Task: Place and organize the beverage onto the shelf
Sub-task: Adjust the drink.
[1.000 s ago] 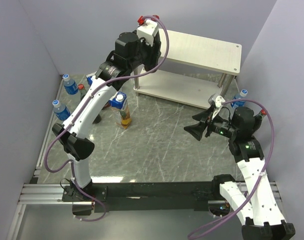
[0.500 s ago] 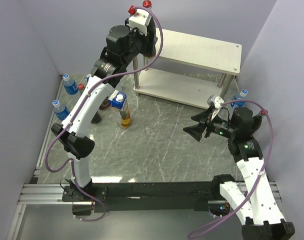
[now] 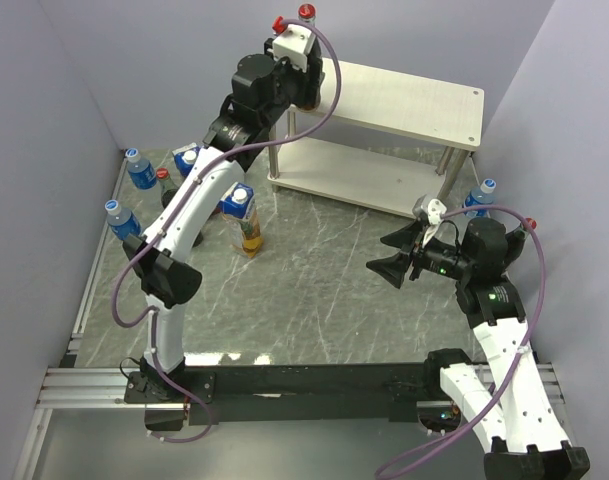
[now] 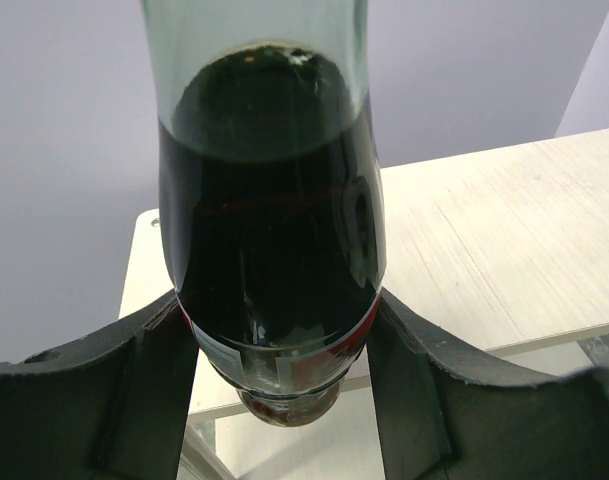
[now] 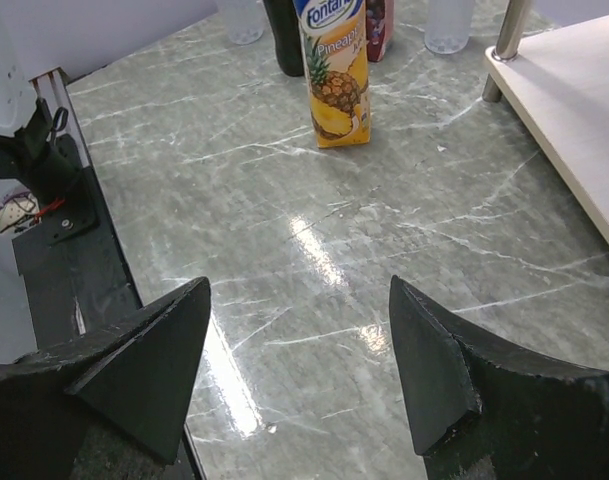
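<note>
My left gripper is raised at the left end of the shelf and is shut on a dark Coca-Cola bottle whose red cap points up. In the left wrist view the bottle stands upright between the fingers, in front of the pale top board and not touching it. My right gripper hovers open and empty over the floor in front of the shelf, its jaws wide apart. A pineapple carton stands ahead of it.
Left of the shelf stand a pineapple carton, a grape carton, a red-capped cola bottle and two water bottles. Another water bottle stands by the shelf's right leg. Grey walls close in on both sides.
My left arm has lifted the cola bottle a little higher at the left end of the top board. The right arm has barely moved.
</note>
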`<state>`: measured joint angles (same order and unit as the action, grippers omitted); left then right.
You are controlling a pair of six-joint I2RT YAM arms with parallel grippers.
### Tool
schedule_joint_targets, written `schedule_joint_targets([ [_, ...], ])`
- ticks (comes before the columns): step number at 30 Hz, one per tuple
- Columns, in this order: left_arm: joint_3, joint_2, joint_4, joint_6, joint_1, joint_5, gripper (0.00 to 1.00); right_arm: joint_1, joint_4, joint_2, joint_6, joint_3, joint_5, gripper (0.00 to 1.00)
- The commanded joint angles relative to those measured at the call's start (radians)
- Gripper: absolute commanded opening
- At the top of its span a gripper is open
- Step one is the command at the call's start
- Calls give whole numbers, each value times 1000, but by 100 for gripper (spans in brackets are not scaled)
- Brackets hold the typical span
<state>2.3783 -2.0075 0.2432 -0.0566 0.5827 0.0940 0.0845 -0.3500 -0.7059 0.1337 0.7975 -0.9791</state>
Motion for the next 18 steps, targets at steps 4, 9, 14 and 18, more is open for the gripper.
schedule_joint_targets([
  [4, 93, 90, -283, 36, 2, -42, 0, -5, 40, 13, 38, 3, -15, 78],
  [9, -5, 235, -257, 150, 2, -114, 0, -5, 63, 45, 101, -20, -68, 78],
  [14, -126, 364, -176, 260, 2, -215, 0, -3, 107, 33, 199, -21, -148, 78],
  [18, -229, 482, -139, 375, 3, -303, 0, -3, 163, -21, 123, 84, -210, 78],
])
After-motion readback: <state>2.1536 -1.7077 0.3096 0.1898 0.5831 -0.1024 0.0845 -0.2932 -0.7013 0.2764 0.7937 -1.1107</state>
